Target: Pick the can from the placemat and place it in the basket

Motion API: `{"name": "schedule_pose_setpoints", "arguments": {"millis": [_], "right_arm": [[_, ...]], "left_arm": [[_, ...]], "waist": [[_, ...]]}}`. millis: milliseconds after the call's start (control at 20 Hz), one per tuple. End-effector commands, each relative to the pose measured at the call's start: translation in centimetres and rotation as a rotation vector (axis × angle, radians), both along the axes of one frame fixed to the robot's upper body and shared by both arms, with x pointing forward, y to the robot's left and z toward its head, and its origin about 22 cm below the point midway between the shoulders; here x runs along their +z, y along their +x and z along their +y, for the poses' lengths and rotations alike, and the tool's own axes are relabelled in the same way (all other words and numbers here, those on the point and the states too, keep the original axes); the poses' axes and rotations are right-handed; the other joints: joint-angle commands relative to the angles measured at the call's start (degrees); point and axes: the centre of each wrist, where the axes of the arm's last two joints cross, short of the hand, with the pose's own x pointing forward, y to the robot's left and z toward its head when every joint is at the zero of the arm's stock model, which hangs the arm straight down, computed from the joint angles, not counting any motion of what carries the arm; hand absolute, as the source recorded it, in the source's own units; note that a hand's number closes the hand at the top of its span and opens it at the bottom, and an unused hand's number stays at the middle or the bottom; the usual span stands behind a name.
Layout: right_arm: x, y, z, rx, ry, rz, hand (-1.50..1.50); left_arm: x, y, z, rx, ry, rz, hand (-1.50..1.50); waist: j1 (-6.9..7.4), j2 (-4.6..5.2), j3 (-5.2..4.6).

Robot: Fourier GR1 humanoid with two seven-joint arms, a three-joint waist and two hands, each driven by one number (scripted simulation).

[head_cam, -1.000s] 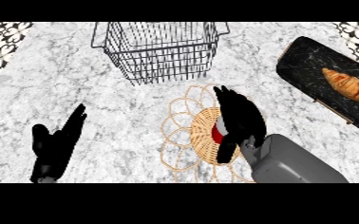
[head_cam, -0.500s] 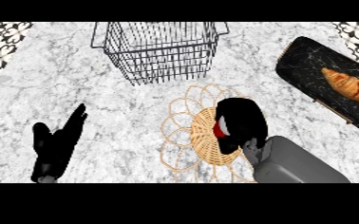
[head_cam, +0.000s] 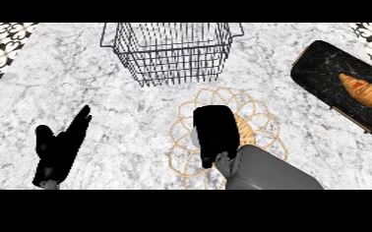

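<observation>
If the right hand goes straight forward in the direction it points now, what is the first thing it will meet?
Probably the wire basket. The right hand is over the placemat and points toward the basket's near wall. Its height is unclear, so it might pass above the rim.

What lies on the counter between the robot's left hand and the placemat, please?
In the head view, only bare counter separates the left hand from the placemat.

The black right hand (head_cam: 215, 130) covers the middle of the round woven wicker placemat (head_cam: 248, 130), hiding the can. At 3 o'clock the dark marble tray (head_cam: 323, 78) runs past the edge; at 12 o'clock the grey wire basket (head_cam: 174, 54) loses its far rim
</observation>
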Motion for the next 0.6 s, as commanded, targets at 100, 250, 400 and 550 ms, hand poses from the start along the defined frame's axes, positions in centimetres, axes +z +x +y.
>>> {"name": "schedule_pose_setpoints", "arguments": {"millis": [100,250,400,550], "right_arm": [[0.6,-2.6,8.3,0.059,-0.034,-0.062,1.50],[2.5,-2.1,9.0,0.036,0.066,-0.148,1.50],[5.8,-1.6,7.9,-0.032,0.450,-0.199,1.50],[9.0,-1.6,8.0,-0.044,0.651,-0.339,1.50]], "left_arm": [[-2.1,-0.8,-1.3,-0.060,0.004,0.131,0.00],[-1.9,0.1,-1.3,-0.076,0.006,0.136,0.00],[-2.3,-0.2,-2.0,-0.066,0.001,0.141,0.00],[-2.0,-0.1,-1.2,-0.059,0.000,0.137,0.00]], "waist": [[5.68,1.53,-0.91],[5.72,1.45,-0.84],[5.12,1.58,-0.40],[5.44,0.67,-0.50]]}}
